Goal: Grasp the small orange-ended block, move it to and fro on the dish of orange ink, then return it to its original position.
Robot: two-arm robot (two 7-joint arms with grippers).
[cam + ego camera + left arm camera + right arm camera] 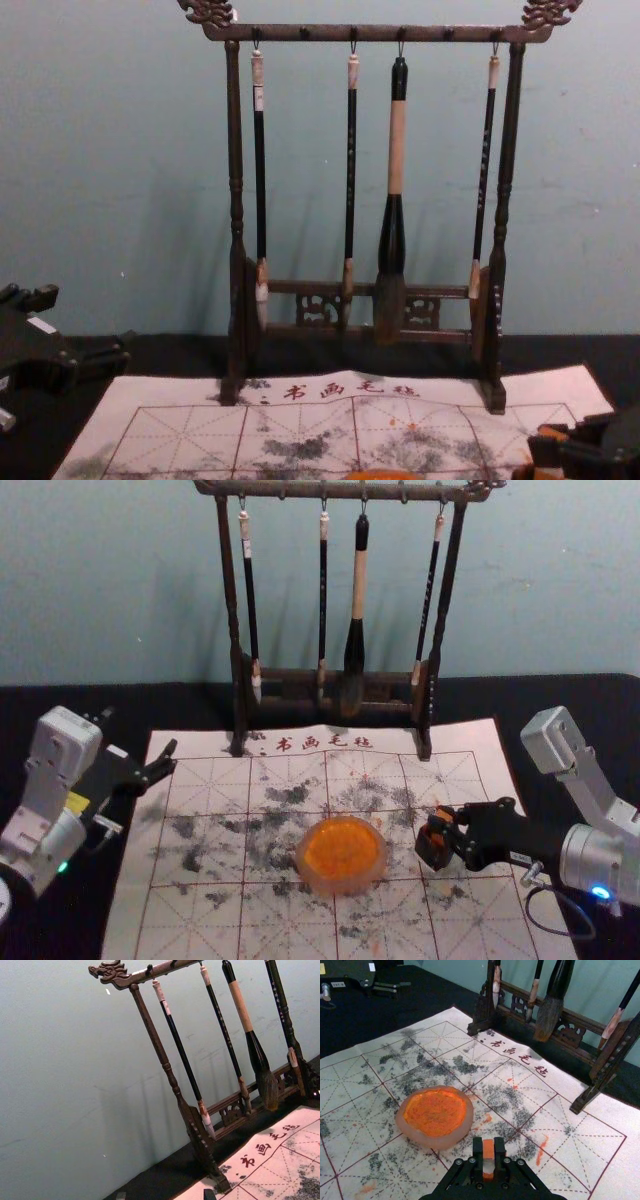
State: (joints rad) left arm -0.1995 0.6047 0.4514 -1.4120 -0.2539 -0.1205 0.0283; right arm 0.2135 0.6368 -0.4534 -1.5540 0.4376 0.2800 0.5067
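Grasp is done: your right gripper (488,1143) clamps block (488,1165) toward mat's (484,738) right edge. Dish (437,1142) rubbing: can't tell whether done; that, if not done, then set-down, release remain. Left gripper (171,758): fingers apart, far-left corner.

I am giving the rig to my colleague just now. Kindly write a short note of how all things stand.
Right gripper: shut on the small block, to the right of the ink dish.
Left gripper: open and idle, by the left edge of the mat.
Ink dish: on the mat, in front of the brush rack.
Done: block grasped; whether it has been inked, I cannot tell.
Left: the inking, if not done, then setting the block down and letting go.
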